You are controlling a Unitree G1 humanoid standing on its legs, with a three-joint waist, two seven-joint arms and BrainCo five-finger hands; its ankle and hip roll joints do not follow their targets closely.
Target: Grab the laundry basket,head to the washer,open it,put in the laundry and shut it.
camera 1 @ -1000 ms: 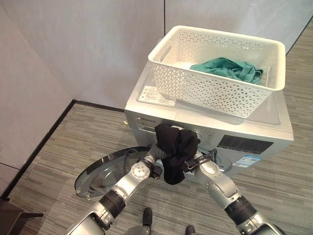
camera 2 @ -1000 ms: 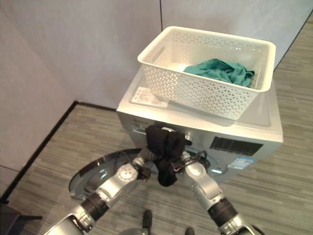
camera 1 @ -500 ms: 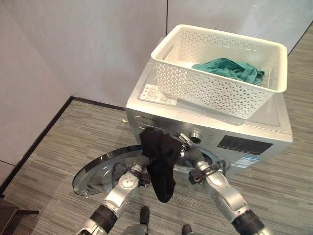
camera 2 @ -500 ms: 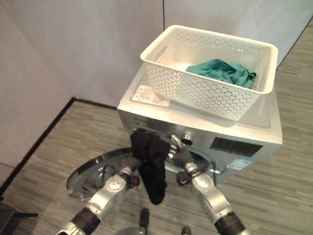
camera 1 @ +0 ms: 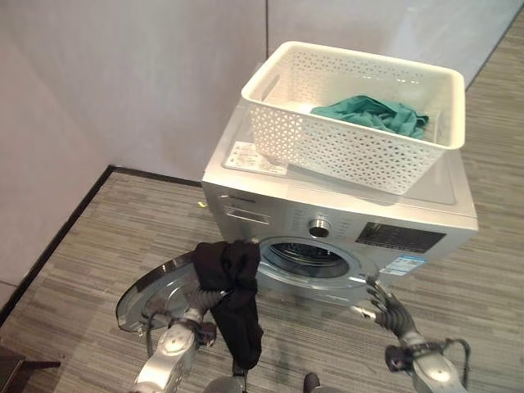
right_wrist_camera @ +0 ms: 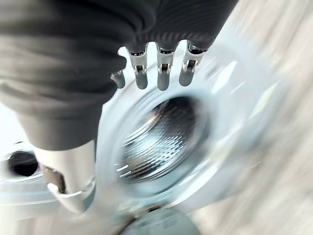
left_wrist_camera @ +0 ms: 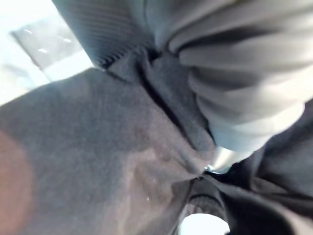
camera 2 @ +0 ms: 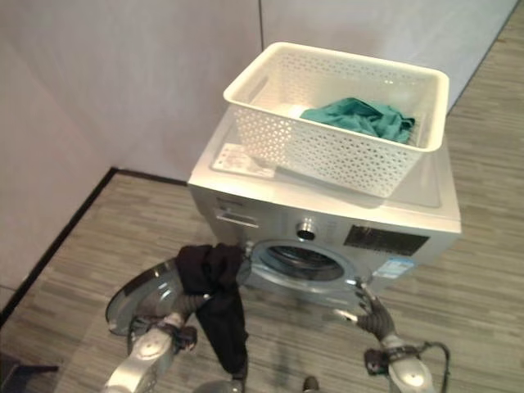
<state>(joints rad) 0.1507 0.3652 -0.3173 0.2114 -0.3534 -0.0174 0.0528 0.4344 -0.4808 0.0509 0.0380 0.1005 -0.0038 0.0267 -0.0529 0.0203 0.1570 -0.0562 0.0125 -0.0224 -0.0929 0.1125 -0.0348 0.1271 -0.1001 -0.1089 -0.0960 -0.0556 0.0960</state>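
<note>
black garment [camera 1: 232, 296] hung vertically, lower centre-left, draped over left hand [camera 1: 199, 296], fingers hidden in cloth, grip cannot be told | right hand [camera 1: 383, 304] lower right, fingers loosely spread, nothing held | washer [camera 1: 344, 225] drum opening unblocked, round glass door [camera 1: 151, 291] swung open | white perforated basket [camera 1: 352, 115] on top, teal cloth [camera 1: 372, 115] inside

— What's different now?
— Both hands are lower and apart: the left hand [camera 1: 206, 296] carries the black garment [camera 1: 232, 295] down by the door [camera 1: 143, 299].
— And the right hand [camera 1: 385, 304]?
— Off the garment, fingers straight, beside the drum opening [camera 1: 309, 256].
</note>
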